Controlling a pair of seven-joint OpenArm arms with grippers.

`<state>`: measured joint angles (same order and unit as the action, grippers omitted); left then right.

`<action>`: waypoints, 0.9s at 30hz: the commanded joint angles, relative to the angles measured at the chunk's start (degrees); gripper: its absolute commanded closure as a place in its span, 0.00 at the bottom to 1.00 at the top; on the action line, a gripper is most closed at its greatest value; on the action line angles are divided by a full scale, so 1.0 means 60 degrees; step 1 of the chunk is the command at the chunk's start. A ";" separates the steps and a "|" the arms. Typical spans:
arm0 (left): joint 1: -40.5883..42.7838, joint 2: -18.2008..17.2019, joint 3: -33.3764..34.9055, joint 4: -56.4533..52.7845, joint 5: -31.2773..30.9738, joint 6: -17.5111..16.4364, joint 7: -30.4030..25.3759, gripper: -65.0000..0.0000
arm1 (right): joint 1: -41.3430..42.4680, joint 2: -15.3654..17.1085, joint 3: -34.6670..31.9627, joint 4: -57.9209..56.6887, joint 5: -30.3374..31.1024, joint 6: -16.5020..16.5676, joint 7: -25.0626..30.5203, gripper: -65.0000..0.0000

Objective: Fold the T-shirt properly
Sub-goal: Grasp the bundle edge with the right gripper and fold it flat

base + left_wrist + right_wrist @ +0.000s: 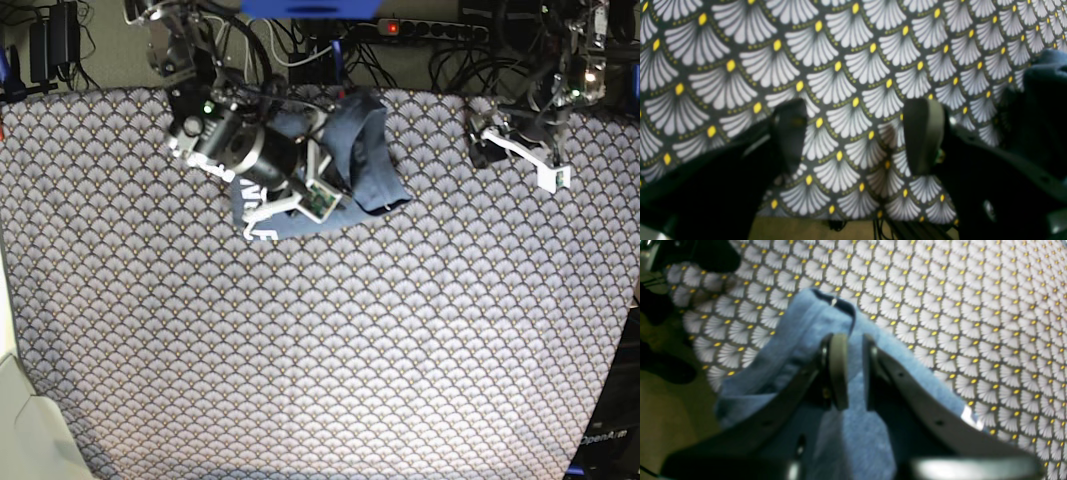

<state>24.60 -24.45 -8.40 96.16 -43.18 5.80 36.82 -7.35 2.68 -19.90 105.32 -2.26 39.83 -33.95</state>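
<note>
The right gripper (855, 371) fills the right wrist view, its jaws a narrow gap apart over the T-shirt (853, 426); whether they pinch any cloth I cannot tell. The T-shirt lies bunched on the tablecloth (330, 360) near the far edge. The left gripper (857, 133) hangs over bare tablecloth with jaws spread wide, holding nothing, well apart from the T-shirt

both wrist views are blurry, and the dark gripper parts low in the frame are the fuzziest. the tablecloth (973, 323) looks washed out and bright at the upper right of the right wrist view. the base view is sharper with soft, even light.
</note>
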 commanded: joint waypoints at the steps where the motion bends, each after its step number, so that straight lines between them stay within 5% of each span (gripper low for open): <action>1: 0.0054 -0.0079 -0.0013 0.0127 -0.0064 0.0007 0.0054 0.32 | 0.0266 -0.0029 -0.0090 -0.0036 0.0121 0.0028 0.0201 0.83; 12: 0.0171 -0.0079 -0.0028 0.0142 -0.0064 -0.0022 0.0054 0.32 | 0.0881 -0.0161 -0.1496 -0.1721 0.0135 0.0028 0.0260 0.82; 27: 0.0186 0.0214 -0.0013 0.0157 -0.0064 -0.0037 0.0054 0.32 | 0.2991 -0.0146 -0.1452 -0.3524 0.0121 0.0028 0.0231 0.82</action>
<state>25.39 -22.83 -8.58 96.55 -42.74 5.78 35.77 9.76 1.69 -28.69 83.05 -2.15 40.01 -33.36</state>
